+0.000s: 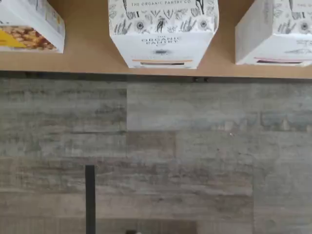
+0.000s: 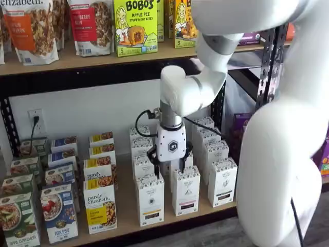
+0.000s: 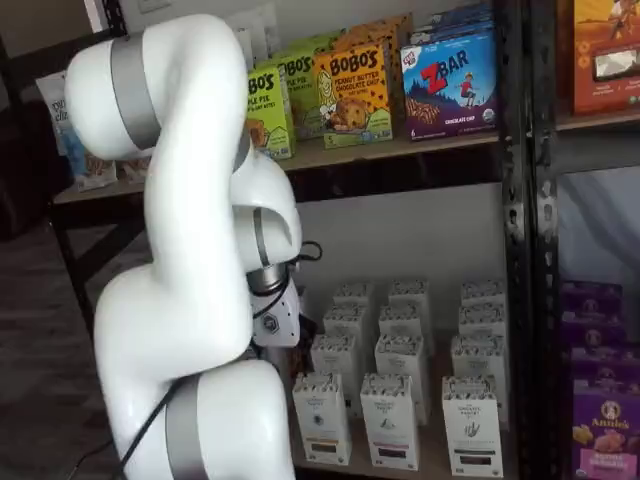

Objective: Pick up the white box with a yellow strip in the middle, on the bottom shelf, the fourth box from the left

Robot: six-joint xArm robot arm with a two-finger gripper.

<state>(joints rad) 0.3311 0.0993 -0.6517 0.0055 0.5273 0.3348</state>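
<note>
The pincer (image 2: 170, 160) hangs over the front rows of white cartons on the bottom shelf (image 2: 128, 218), its white body upright and its black fingers (image 2: 152, 156) spread wide to either side, holding nothing. The white box (image 2: 150, 199) stands at the front edge of the shelf, first white carton right of the purely elizabeth box (image 2: 100, 208), just below and in front of the pincer. From the wrist, that white box (image 1: 163, 33) sits centred at the shelf's front edge, with a like carton (image 1: 275, 31) beside it and grey plank floor (image 1: 195, 146) beyond. In the other shelf view the arm (image 3: 190, 300) partly covers the pincer.
</note>
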